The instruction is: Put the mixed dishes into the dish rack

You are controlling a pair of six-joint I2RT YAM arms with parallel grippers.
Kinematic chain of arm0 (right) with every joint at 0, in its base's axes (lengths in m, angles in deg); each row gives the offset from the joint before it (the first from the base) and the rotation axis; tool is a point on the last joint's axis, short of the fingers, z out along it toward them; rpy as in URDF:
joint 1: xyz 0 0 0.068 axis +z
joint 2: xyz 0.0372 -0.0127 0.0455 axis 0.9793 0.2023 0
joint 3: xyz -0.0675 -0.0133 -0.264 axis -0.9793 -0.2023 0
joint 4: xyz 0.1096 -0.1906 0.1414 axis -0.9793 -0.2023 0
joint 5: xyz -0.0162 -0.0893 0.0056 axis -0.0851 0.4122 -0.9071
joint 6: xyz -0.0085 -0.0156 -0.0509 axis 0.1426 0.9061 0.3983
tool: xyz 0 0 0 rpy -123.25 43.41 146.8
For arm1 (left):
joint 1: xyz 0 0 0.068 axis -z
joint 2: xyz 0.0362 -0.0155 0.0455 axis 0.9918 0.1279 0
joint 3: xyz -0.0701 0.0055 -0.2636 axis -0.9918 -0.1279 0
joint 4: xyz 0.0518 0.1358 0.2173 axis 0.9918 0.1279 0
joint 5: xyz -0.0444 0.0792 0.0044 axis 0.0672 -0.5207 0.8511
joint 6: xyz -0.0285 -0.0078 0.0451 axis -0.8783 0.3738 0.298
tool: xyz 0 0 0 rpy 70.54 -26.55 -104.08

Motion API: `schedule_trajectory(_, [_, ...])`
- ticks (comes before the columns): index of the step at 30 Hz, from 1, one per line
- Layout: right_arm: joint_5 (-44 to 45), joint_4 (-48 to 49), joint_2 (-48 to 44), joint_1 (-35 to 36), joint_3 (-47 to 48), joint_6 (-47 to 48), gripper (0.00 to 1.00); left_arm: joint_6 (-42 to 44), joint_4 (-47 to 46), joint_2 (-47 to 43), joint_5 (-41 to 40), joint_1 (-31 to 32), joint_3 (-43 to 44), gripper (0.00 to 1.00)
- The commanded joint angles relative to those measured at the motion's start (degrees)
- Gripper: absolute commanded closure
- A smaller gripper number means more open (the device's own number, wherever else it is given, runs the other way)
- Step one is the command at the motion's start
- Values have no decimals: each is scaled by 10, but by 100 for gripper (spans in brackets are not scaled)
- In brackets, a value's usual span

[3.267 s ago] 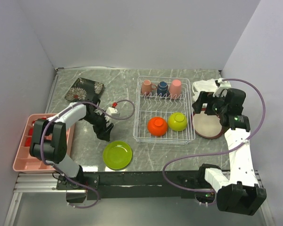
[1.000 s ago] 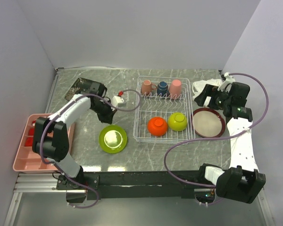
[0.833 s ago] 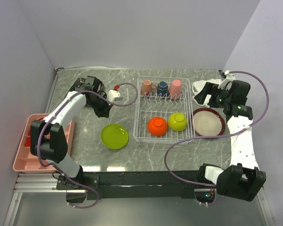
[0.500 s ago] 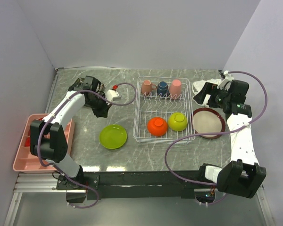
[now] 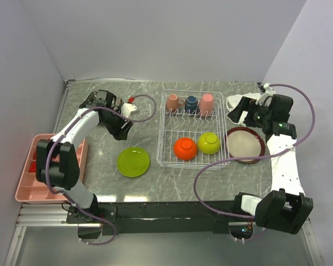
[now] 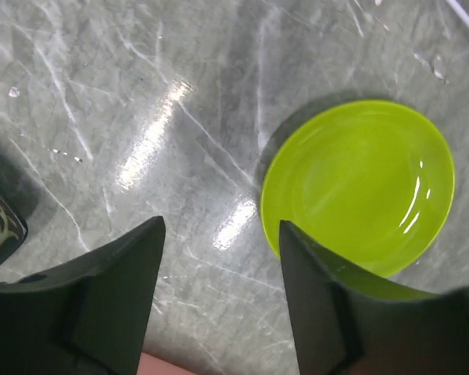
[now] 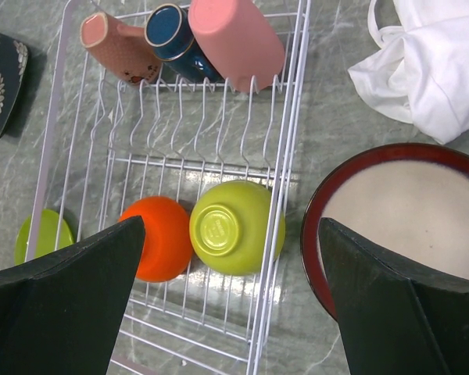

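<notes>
The left gripper (image 6: 219, 234) hangs with its jaws parted and nothing between them, above the grey table (image 5: 100, 183) just beside the lime green plate (image 5: 133, 162), which lies flat on the table left of the dish rack (image 5: 194, 126). The right gripper (image 7: 228, 230) stands wide open and empty over the rack's right side. In the rack, an orange bowl (image 5: 185, 148) and a lime green bowl (image 5: 208, 143) sit upside down side by side; salmon (image 5: 172, 102), navy (image 5: 191, 102) and pink (image 5: 206, 102) cups line the far row. The brown plate (image 5: 245, 145) lies right of the rack, the black floral plate (image 7: 0, 74) far left
</notes>
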State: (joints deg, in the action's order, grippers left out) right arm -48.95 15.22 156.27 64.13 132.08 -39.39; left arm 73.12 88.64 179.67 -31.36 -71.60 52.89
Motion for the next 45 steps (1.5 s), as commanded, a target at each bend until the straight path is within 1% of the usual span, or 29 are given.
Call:
schedule_trajectory(1, [-4,22,-27,0,-2,2,0,-17,-36,11,-5,-2,2,31])
schedule_trajectory(5, [-4,27,-42,-1,-18,-2,0,-17,-38,47,34,-16,13,29])
schedule_trajectory(8, [-6,22,-50,0,-27,-1,0,-22,-35,70,46,-20,25,29])
schedule_trajectory(15, [-4,26,-58,-1,-35,-6,0,-17,-58,88,36,-20,-4,29])
schedule_trajectory(25, [-5,33,-52,-1,-39,-9,0,39,13,112,68,-23,-18,33])
schedule_trajectory(30, [-6,34,-42,-1,-32,-10,0,46,15,120,68,-23,-27,34])
schedule_trajectory(36, [-7,37,-30,-1,-24,-10,0,45,12,139,68,-23,-30,38])
schedule_trajectory(40, [-6,35,-29,-1,-23,-9,0,42,19,164,78,-21,-18,46])
schedule_trajectory(44, [-5,35,-29,-1,-24,-5,0,46,44,181,94,-20,9,67])
schedule_trajectory(45, [-5,36,-30,-1,-25,-6,0,48,50,184,98,-20,14,70])
